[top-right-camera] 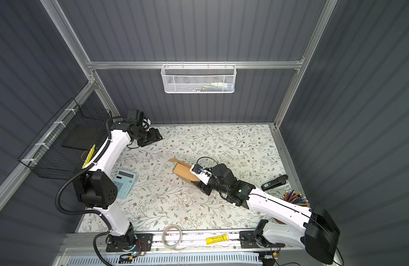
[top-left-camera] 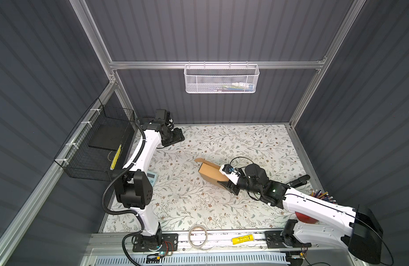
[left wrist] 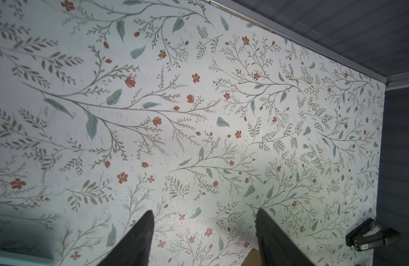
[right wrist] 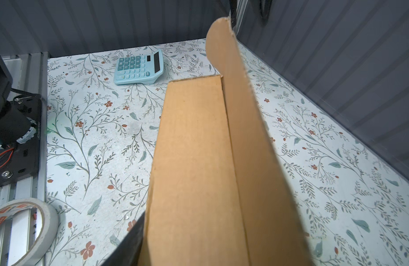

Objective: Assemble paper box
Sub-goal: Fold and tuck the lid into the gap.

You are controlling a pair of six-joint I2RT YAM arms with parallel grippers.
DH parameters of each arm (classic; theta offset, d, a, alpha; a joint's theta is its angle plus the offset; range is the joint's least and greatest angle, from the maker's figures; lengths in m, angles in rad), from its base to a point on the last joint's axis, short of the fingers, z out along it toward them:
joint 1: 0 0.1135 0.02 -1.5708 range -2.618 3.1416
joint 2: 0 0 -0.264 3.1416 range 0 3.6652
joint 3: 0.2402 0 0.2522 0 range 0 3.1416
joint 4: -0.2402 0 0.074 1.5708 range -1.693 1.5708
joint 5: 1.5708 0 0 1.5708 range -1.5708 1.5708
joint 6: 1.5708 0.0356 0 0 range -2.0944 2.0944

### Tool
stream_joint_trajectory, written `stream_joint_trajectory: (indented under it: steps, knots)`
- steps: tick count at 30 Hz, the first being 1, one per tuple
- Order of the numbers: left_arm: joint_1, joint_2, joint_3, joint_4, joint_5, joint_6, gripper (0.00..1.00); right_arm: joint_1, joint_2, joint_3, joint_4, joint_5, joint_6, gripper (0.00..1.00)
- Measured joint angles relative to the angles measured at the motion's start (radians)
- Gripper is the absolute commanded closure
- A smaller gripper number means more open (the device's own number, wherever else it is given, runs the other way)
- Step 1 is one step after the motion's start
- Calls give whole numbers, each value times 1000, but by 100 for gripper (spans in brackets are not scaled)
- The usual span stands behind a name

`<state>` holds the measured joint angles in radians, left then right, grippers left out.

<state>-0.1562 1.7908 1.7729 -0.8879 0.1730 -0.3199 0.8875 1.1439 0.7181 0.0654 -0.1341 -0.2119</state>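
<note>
The paper box is a partly folded brown cardboard piece near the middle of the table. In the right wrist view it fills the centre as a flat panel with a rounded flap standing up beside it. My right gripper is shut on the box's near right end. Only one dark finger shows beside the cardboard. My left gripper hangs open over the bare far left corner of the table, holding nothing.
A light blue calculator lies at the left. A tape roll and a yellow tube rest on the front rail. A black stapler and a cup of pencils stand at the right. A black wire basket hangs on the left wall.
</note>
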Motion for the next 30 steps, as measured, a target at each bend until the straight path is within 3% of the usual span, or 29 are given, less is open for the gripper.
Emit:
stream_joint_trajectory:
  steps: [13, 30]
  knots:
    - [1, -50, -97, 83, 166, 214, 25, -35, 33, 20, -57, -69, 21, 56]
    - [1, -314, -328, 88, 324, 287, 32, -82, 63, 36, -64, -135, 22, 57]
